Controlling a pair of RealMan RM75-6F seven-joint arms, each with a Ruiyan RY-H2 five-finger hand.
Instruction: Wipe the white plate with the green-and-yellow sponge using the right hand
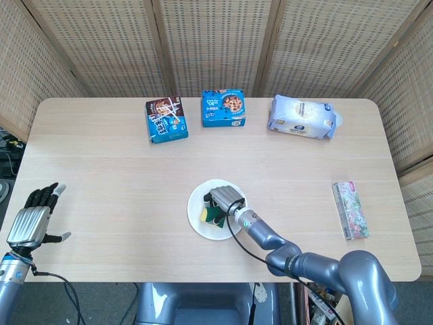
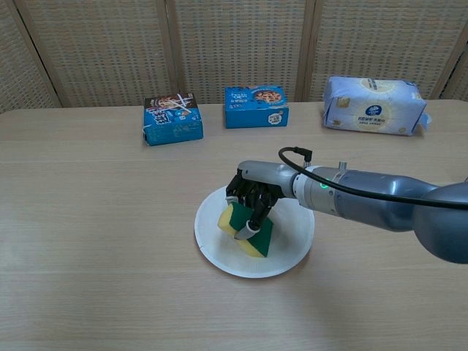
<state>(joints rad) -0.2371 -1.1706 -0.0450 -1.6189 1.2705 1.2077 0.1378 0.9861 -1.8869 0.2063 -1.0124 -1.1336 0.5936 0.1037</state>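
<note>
The white plate [image 2: 284,255] [image 1: 197,200] lies on the wooden table near its middle front. My right hand [image 2: 254,193] [image 1: 225,200] grips the green-and-yellow sponge [image 2: 246,231] [image 1: 209,215] from above and presses it down onto the plate's inside, the green face toward me and the yellow foam at the left end. The fingers curl over the sponge's top. My left hand [image 1: 30,219] hovers far to the left at the table's front edge, fingers spread and holding nothing; the chest view does not show it.
Along the back edge stand two blue snack boxes [image 1: 166,118] [image 1: 224,108] and a white-and-blue bag [image 1: 303,116]. A flat patterned pack [image 1: 350,209] lies at the right side. A black cable [image 2: 296,155] loops off my right forearm. Wicker screens close the back.
</note>
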